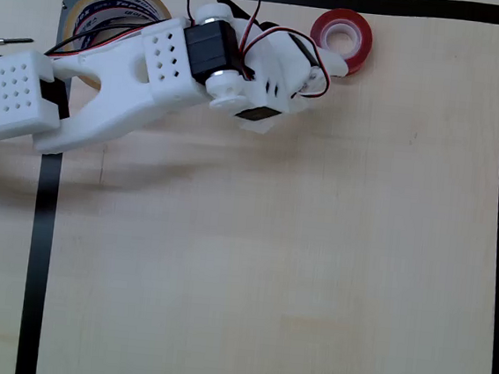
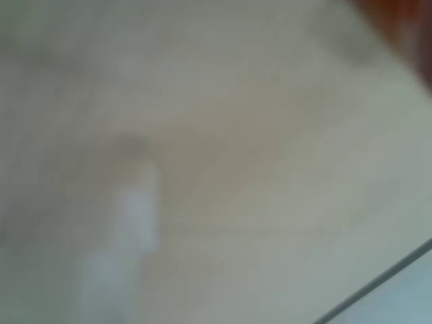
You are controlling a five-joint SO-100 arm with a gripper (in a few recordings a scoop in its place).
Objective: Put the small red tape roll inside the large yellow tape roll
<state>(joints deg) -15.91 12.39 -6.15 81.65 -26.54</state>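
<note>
Glossy small red tape roll (image 1: 343, 35) — pale wood table (image 1: 268, 268)

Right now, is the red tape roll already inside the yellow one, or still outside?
Outside. In the overhead view the red tape roll lies flat on the table, apart from the yellow tape roll, with the gripper beside it.

In the overhead view the counter (image 1: 268, 268) carries a taped border (image 1: 40, 264) that runs along its left, top and right sides. The large yellow tape roll (image 1: 117, 2) lies flat in the top left corner, inside the border. The small red tape roll (image 1: 342, 35) lies flat near the top edge, well to the right of it and apart from it. The arm (image 1: 128, 74) reaches in from the left edge, crossing over the lower part of the large roll. The claw (image 1: 324, 69) is just left of and below the small roll, at its rim.
</note>
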